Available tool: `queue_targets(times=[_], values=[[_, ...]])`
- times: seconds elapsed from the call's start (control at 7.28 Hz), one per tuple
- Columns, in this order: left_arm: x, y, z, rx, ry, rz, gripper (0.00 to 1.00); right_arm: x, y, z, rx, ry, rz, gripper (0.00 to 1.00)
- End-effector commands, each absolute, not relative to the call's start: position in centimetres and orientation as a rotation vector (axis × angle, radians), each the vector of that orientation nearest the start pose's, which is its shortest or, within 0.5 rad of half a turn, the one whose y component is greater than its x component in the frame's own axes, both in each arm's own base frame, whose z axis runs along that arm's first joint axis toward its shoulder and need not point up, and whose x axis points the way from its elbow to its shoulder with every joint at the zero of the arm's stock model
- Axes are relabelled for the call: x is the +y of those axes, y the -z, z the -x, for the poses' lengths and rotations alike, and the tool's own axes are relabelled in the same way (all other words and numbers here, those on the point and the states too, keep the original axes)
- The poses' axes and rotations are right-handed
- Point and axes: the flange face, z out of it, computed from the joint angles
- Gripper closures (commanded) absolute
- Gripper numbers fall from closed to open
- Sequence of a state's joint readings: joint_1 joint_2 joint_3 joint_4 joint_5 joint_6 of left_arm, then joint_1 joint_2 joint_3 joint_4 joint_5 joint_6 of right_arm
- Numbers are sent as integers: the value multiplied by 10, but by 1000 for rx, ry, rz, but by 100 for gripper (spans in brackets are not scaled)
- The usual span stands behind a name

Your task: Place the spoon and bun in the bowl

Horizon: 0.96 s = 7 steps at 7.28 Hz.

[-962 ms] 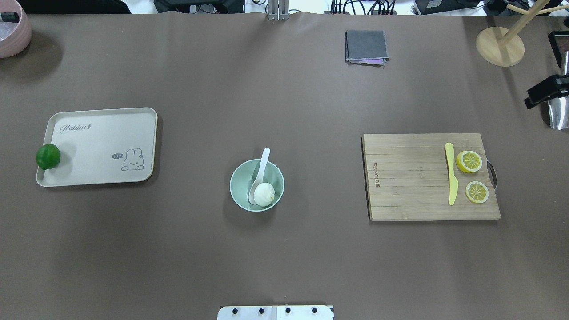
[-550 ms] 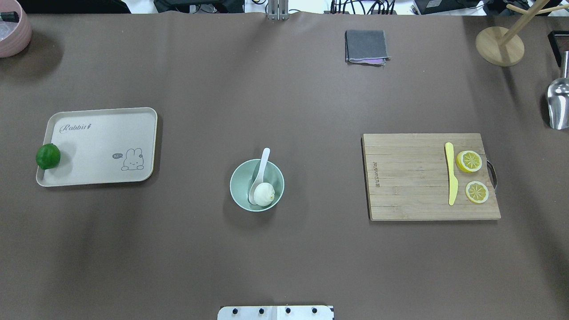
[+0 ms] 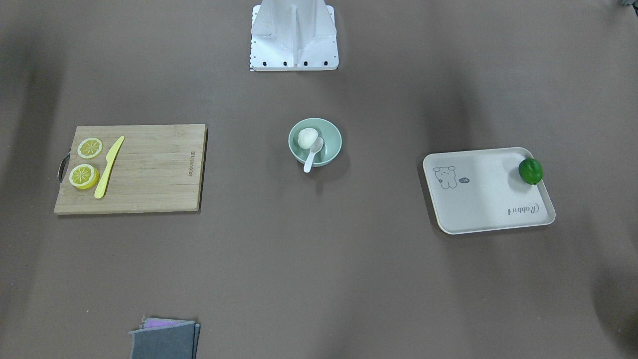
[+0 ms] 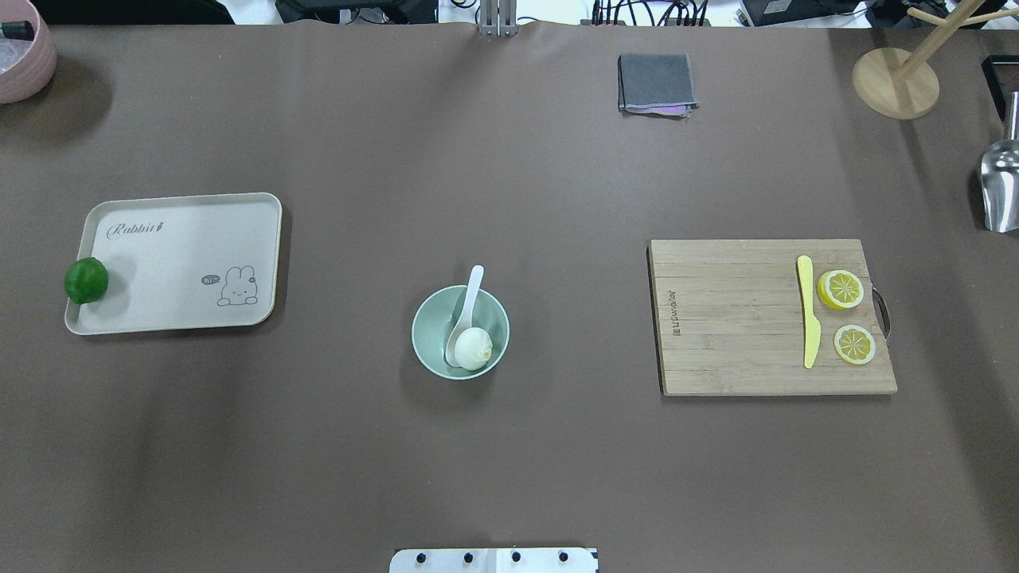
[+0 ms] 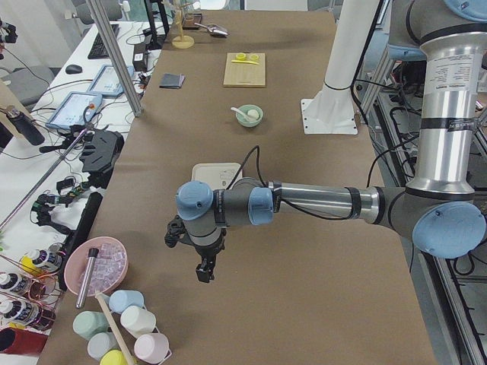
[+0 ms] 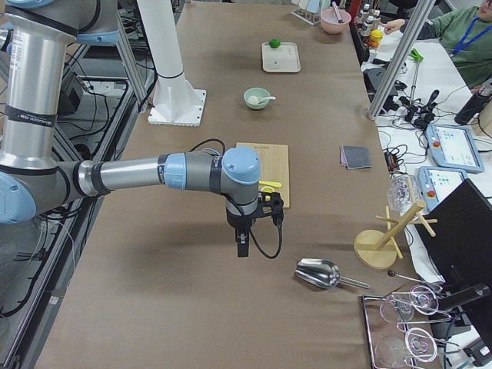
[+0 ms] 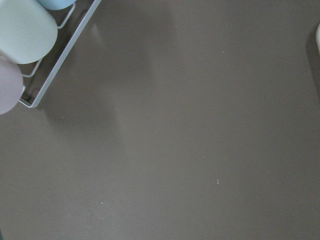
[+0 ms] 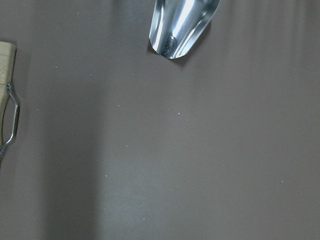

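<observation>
Our left fingers [image 5: 204, 271] hang far off; they hold nothing, though whether they are open we cannot tell. Mid-tabletop [image 4: 509, 199], the bowl [image 4: 426, 330] holds bun [image 4: 474, 348] and spoon [image 4: 473, 286], whose handle overhangs the rim: a passing arm could flip it out. Right fingers [image 6: 241, 247]: likewise empty, and likewise unclear whether open.

Green lime [image 4: 86, 280] sits right at the edge of the cream rectangular rabbit-print tray [image 4: 183, 239]. Well apart from it, a yellow plastic knife [image 4: 808, 314] lies on the bamboo cutting board [image 4: 732, 318], just beside two lemon slices [image 4: 841, 289]. Folded grey cloth [image 4: 655, 83] rests near the table's far edge.
</observation>
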<state>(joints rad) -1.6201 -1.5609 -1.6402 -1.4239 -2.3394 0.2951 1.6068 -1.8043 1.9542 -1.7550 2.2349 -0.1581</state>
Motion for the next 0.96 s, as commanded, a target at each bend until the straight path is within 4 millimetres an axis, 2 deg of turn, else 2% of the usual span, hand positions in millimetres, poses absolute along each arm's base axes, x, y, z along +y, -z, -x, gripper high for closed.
queue_targets(times=[0.0, 0.14, 0.82], values=[[-476, -627, 97, 786, -187, -98, 2, -383, -607, -86, -669, 100, -16, 0], [-477, -619, 97, 784, -194, -114, 2, -383, -607, -86, -672, 100, -17, 0], [-476, -620, 97, 784, -195, -113, 2, -382, -608, -85, -678, 103, -16, 0]])
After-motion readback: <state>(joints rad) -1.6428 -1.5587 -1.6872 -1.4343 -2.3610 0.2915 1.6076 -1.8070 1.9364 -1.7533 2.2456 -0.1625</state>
